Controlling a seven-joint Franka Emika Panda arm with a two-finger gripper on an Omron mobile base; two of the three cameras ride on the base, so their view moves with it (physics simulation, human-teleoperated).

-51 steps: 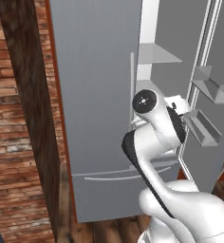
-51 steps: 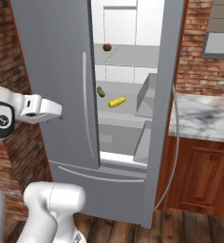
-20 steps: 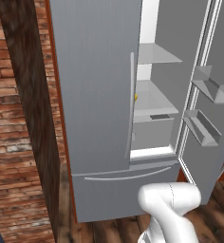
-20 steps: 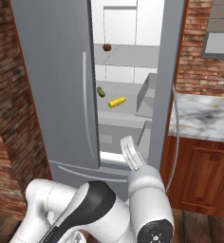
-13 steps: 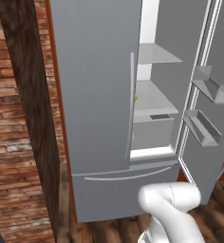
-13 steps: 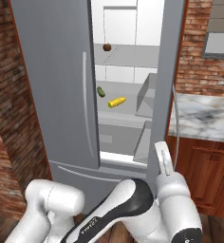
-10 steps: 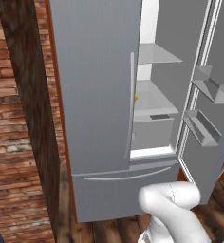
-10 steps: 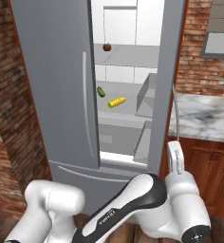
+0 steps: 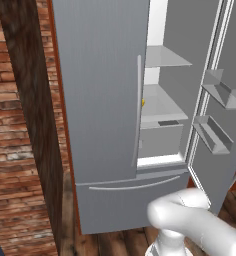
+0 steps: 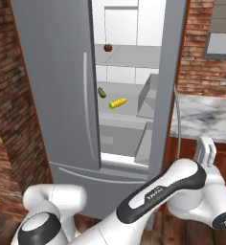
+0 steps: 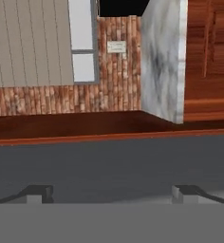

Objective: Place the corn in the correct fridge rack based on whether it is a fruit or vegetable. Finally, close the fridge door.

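We see the stubby yellow corn cob [image 10: 118,102] with greenish end on the lower pale-grey translucent fridge rack [image 10: 127,109]; our end effector [image 11: 112,193] gapes wide, empty.

Evenly and fairly brightly lit throughout — flat rendered light with no visible lamp or source. Brightest on the white back wall of the open grey fridge [image 10: 129,28]; soft grey shading under the pale translucent shelves [image 9: 165,57], no hard-edged shadows. Faint vertical sheen along the brushed grey steel fridge door [image 9: 97,95], no real glare. Dim down the dark wooden panel [image 9: 32,100] beside the red brick wall [image 9: 10,150]. Coarse and soft overall — blocky edges, brick lines smeared, most of all in the hand view. No bending at the edges.
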